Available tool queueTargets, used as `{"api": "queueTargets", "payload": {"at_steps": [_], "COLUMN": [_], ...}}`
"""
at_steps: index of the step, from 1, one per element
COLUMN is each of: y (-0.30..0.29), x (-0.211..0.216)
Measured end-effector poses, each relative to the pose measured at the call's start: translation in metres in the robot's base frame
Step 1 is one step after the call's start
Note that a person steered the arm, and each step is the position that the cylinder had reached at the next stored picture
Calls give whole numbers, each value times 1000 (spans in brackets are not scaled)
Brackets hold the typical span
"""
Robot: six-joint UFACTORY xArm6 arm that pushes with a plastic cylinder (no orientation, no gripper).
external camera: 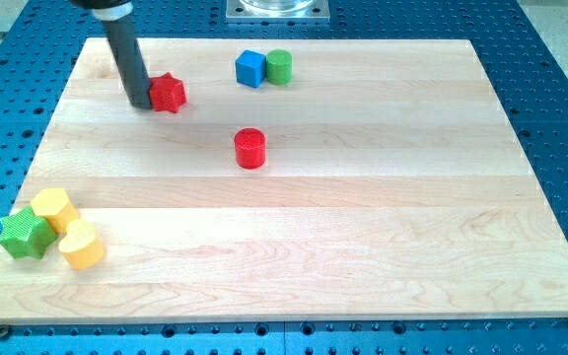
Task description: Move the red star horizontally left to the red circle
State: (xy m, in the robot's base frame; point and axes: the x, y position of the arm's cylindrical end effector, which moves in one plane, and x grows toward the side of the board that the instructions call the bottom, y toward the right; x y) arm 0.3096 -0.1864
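Near the view's bottom left of the tabletop [363, 256] sit a green star [25, 235] and two yellow blocks [55, 208] [82, 245], touching. Farther up, my tip [140, 104] comes down as a slightly tilted dark rod at upper left, holding nothing, touching the red star's [169, 93] left side. The red circle [250, 148] stands right of and below the star; blue cube [250, 68] and green cylinder [279, 66] lie beyond.

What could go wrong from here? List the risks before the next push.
1. My tip touches the red star on its left side; pushing on would slide it right, perhaps past the red circle.
2. The star sits nearer the view's top than the circle, so it isn't level.
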Motion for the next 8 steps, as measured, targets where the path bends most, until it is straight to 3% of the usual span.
{"api": "queueTargets", "payload": {"at_steps": [1, 2, 3, 6, 7, 8], "y": [11, 65, 105, 41, 23, 55], "x": [-15, 10, 64, 61, 81, 107]}}
